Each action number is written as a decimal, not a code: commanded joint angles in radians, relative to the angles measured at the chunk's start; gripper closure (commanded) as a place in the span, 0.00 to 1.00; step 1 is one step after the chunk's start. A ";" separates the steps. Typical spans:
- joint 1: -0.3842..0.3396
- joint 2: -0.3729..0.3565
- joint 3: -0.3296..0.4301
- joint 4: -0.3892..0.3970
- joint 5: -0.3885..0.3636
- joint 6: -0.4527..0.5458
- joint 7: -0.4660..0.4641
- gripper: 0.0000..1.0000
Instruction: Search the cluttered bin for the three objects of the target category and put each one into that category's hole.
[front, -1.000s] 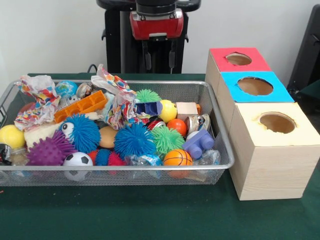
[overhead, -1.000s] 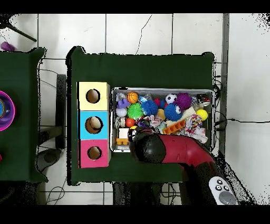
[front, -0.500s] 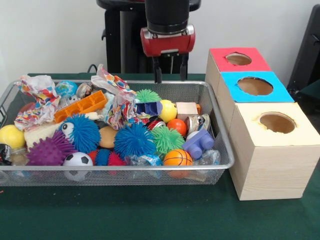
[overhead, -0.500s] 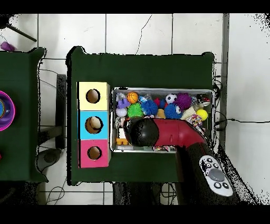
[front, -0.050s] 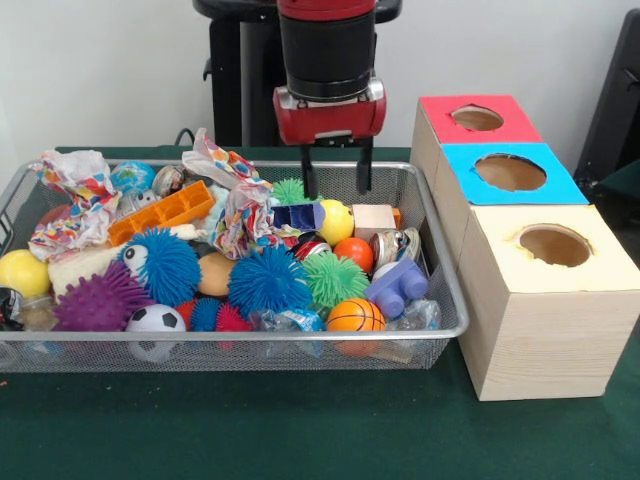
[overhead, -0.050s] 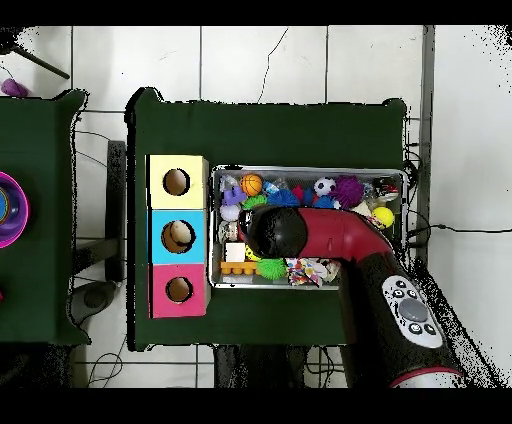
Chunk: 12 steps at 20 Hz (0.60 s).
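Observation:
My gripper (front, -0.050s: 337, 184) hangs open over the back right part of the wire bin (front, -0.050s: 452, 290), with nothing between its two black fingers (front, -0.050s: 309, 176). Just below the tips lie a green spiky ball (front, -0.050s: 296, 191), a dark blue block (front, -0.050s: 299, 216), a yellow ball (front, -0.050s: 337, 221) and a wooden cube (front, -0.050s: 374, 218). Nearer the front are an orange ball (front, -0.050s: 353, 252), a small basketball (front, -0.050s: 355, 316) and a lilac toy block (front, -0.050s: 398, 286). In the overhead view the arm (overhead, -0.050s: 300, 235) covers the bin's middle and hides the gripper.
Three boxes with round holes stand beside the bin: red (front, -0.050s: 478, 119), blue (front, -0.050s: 510, 172) and pale wood (front, -0.050s: 553, 246); overhead they show as yellow (overhead, -0.050s: 177, 182), blue (overhead, -0.050s: 177, 236), red (overhead, -0.050s: 178, 290). Crumpled wrappers (front, -0.050s: 75, 200), an orange tray (front, -0.050s: 163, 212) and spiky balls (front, -0.050s: 268, 282) fill the bin.
The gripper has come down from the top edge and forward over the bin's back right part. It stays open. Nothing in the bin has moved.

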 joint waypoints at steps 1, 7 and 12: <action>-0.078 -0.022 0.003 0.030 -0.049 0.067 -0.048 0.00; -0.135 -0.067 0.002 0.153 -0.054 -0.002 -0.014 0.00; -0.151 -0.049 0.004 0.216 -0.090 -0.089 0.012 0.00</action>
